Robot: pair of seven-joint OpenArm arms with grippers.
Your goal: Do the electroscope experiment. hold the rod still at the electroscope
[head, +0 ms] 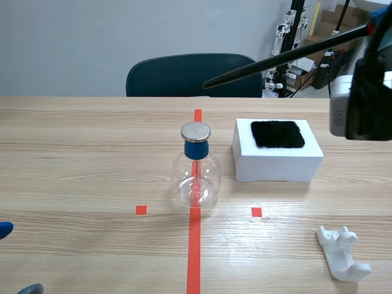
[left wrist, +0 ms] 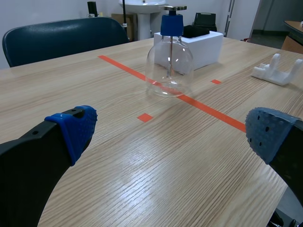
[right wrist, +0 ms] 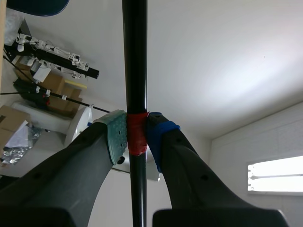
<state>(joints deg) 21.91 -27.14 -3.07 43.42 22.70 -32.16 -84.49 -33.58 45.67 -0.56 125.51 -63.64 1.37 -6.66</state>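
While the right gripper (right wrist: 137,135) pinches the black rod (head: 275,58) at a band of red tape, the rod's tip hangs above the electroscope (head: 195,168), apart from its metal cap.
That clear flask with a blue collar stands on the red line just beside a white box (head: 277,166) topped with black cloth (head: 277,133); the left gripper (left wrist: 173,132) sits low over the table (left wrist: 118,179), fingers spread wide around nothing, well apart from the flask.
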